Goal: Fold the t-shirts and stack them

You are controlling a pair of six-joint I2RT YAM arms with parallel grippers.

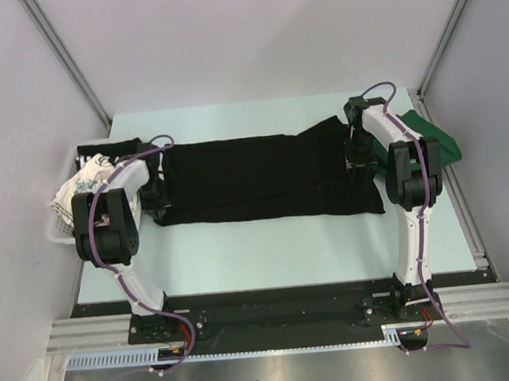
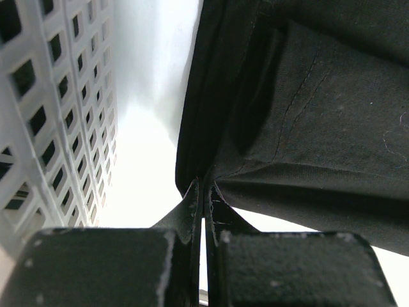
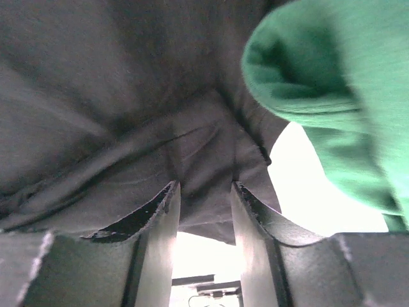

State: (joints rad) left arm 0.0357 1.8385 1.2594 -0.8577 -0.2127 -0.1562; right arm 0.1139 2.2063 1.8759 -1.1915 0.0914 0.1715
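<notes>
White slatted basket (image 1: 60, 229) at the far left holds the floral shirt (image 1: 79, 187) and the lettered black shirt (image 1: 109, 156). Beside it, the left tool (image 2: 204, 192) is clenched on the plain black shirt's (image 1: 262, 176) left edge. The shirt lies spread across the tabletop (image 1: 268, 243). The right tool (image 3: 203, 192) has its fingers apart with black cloth between them; I cannot tell whether it grips. The green shirt (image 1: 435, 139) lies just beyond.

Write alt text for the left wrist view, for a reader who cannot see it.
The left gripper has its fingers pinched shut on the edge of the black t-shirt, which fills the right of the frame. A white slatted basket fills the left, with pale table between.
</notes>
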